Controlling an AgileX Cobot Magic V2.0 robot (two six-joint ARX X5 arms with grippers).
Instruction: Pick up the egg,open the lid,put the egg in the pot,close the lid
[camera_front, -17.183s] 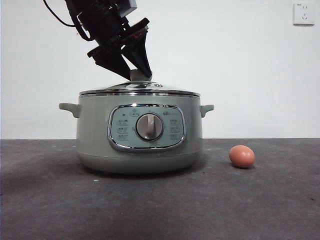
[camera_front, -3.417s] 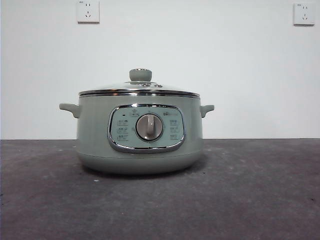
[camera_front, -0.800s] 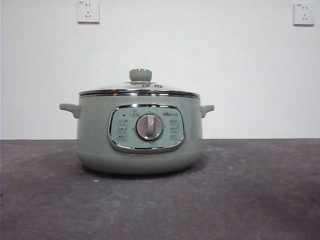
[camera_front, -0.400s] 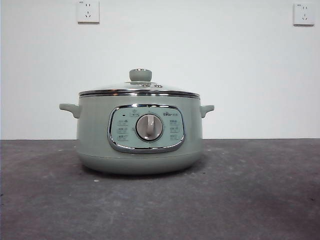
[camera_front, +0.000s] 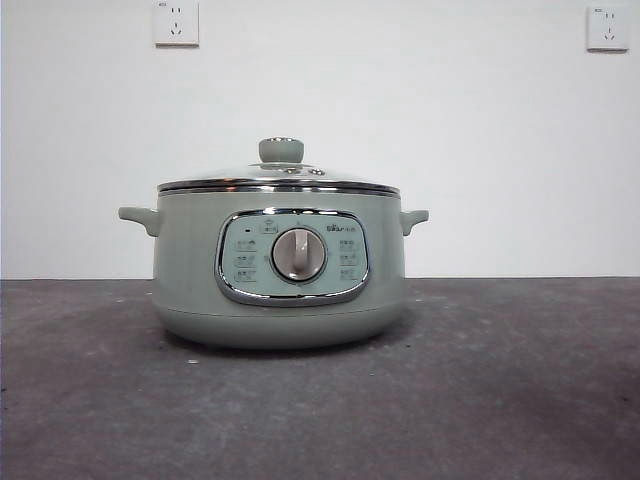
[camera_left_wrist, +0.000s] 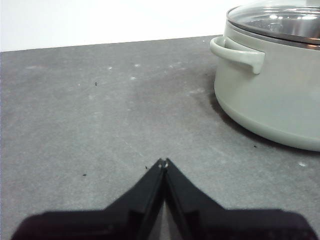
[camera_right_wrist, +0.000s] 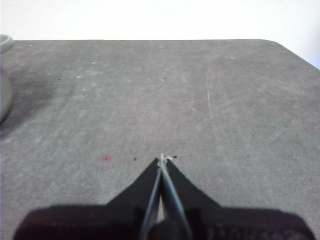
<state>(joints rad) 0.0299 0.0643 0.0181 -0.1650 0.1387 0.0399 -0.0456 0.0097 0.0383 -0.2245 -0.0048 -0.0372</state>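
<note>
The sage-green pot (camera_front: 280, 270) stands in the middle of the table in the front view, with the glass lid (camera_front: 278, 178) resting shut on it and its green knob (camera_front: 281, 150) on top. The egg is out of view in every frame. My left gripper (camera_left_wrist: 163, 162) is shut and empty above the bare table, off to the side of the pot (camera_left_wrist: 272, 95), whose handle and lid rim (camera_left_wrist: 275, 22) show there. My right gripper (camera_right_wrist: 162, 159) is shut and empty over the table, with only an edge of the pot (camera_right_wrist: 4, 75) showing. Neither arm shows in the front view.
The dark grey table (camera_front: 500, 400) stretches around the pot. Two wall sockets (camera_front: 176, 22) sit high on the white wall behind. In the right wrist view the table's far corner (camera_right_wrist: 295, 50) is rounded.
Over the last second nothing has moved. Sixteen seconds ago an arm was at the lid knob and the egg lay on the table right of the pot; both are gone from the front view now.
</note>
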